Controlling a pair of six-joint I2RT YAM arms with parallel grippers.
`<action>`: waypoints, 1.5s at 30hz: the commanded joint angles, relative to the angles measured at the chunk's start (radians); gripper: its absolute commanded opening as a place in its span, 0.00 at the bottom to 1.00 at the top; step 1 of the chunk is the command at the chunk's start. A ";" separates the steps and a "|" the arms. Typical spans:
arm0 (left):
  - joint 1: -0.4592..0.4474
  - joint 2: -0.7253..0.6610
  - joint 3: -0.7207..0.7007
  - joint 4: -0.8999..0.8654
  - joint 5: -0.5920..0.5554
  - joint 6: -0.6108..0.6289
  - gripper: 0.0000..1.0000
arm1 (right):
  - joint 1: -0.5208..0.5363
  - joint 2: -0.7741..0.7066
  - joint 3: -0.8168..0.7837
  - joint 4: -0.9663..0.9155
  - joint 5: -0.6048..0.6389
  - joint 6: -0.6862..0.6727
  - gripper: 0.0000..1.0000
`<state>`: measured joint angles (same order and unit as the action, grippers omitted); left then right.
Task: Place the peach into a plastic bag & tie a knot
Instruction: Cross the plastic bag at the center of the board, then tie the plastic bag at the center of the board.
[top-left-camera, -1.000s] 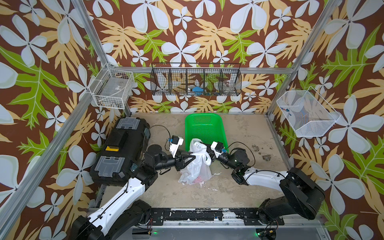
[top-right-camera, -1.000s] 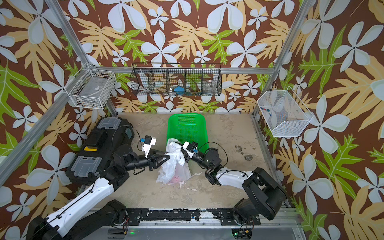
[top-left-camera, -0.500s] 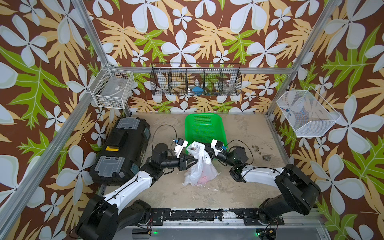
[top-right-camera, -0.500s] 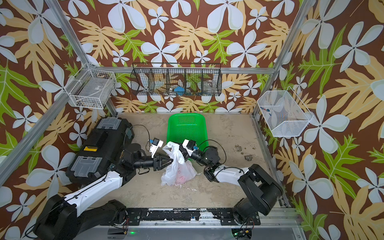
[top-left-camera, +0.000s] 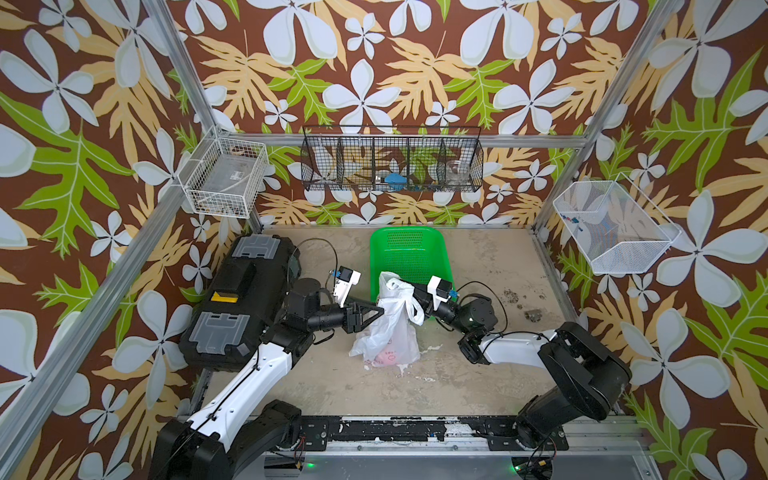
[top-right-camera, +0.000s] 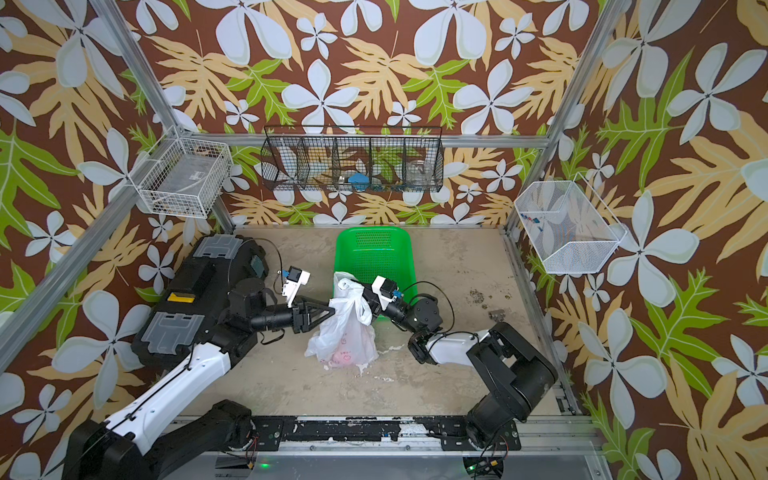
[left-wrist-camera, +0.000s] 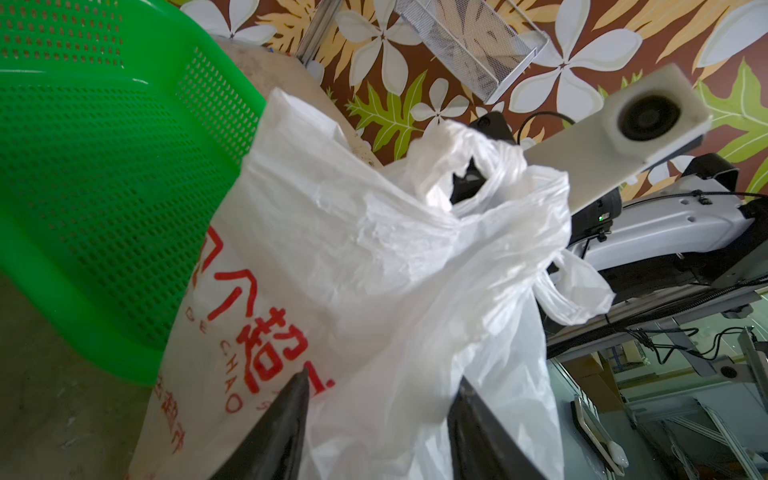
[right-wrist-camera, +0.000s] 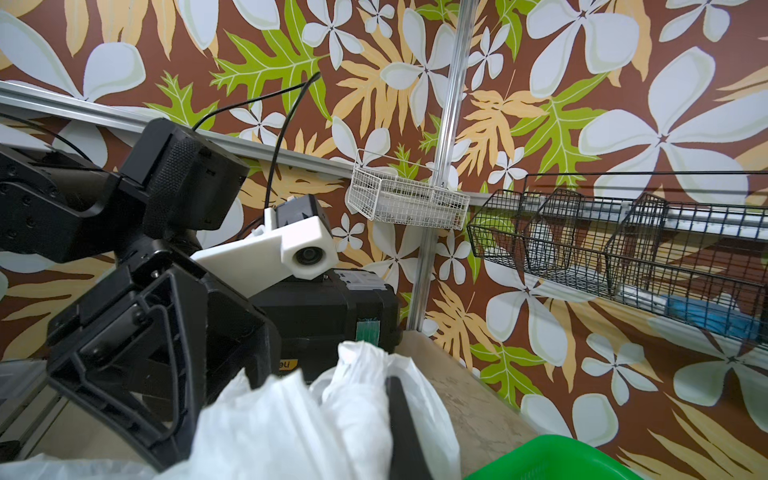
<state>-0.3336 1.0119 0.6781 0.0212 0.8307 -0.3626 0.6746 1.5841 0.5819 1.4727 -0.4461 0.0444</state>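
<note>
With my right fingers (right-wrist-camera: 400, 422) clamped shut on the top of the bag (top-left-camera: 392, 328), it sags below them, the peach (top-left-camera: 387, 356) weighing its bottom onto the surface (top-left-camera: 478, 266); my left fingers (top-left-camera: 374, 311) straddle its side half open, gripping nothing, and I'd pinch this limp, slippery film at a bunched handle (left-wrist-camera: 577, 291).

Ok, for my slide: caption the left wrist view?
Open left gripper faces the plastic bag beside the green basket.

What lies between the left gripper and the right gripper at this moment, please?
The plastic bag: its bunched top fills the gap between left gripper and right gripper, which is shut on it, as both top views show.
</note>
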 joint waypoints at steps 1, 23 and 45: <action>0.022 -0.004 0.081 -0.182 -0.017 0.075 0.56 | -0.003 -0.004 0.004 0.036 -0.008 0.011 0.00; 0.035 0.191 0.271 0.028 0.183 -0.003 0.52 | -0.004 -0.018 0.049 -0.069 -0.136 0.047 0.00; -0.007 0.213 0.252 0.057 0.209 0.035 0.00 | -0.009 -0.057 0.056 -0.168 -0.149 0.077 0.16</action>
<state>-0.3412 1.2316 0.9302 0.0349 1.0222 -0.3367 0.6670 1.5467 0.6453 1.3296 -0.5964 0.1074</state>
